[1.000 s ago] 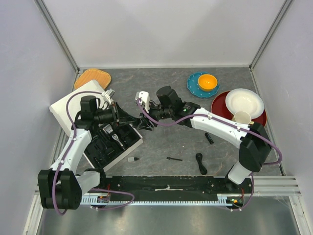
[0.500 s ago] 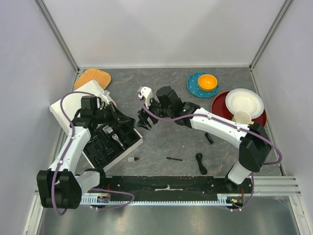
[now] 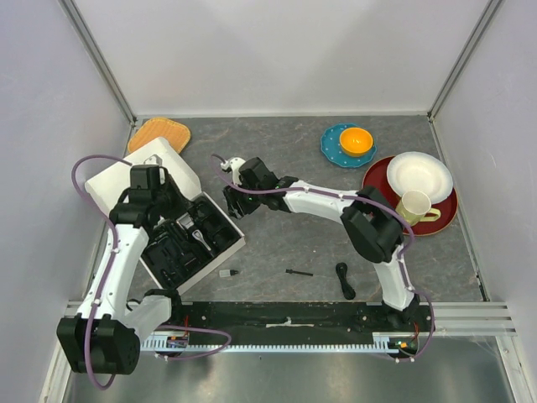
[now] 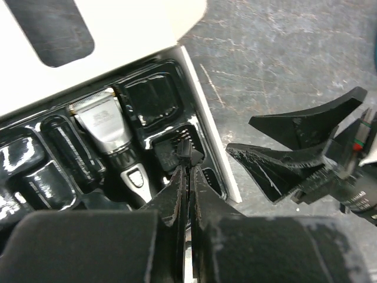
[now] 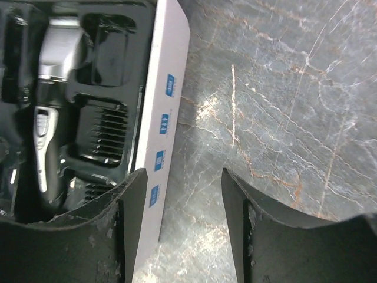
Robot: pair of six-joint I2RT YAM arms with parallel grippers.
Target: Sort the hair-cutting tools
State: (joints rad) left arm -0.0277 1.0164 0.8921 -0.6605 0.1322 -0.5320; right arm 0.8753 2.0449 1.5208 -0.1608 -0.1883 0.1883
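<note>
Three pale walls (image 3: 277, 50), marbled tabletop (image 3: 281, 138)

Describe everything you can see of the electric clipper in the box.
The clipper lies flat in a moulded recess of the black tray inside the white box. Its head looks like brushed silver metal with a toothed blade edge; the body is black with a silver switch panel. Only the tray touches it; the shut left gripper sits beside it.
</note>
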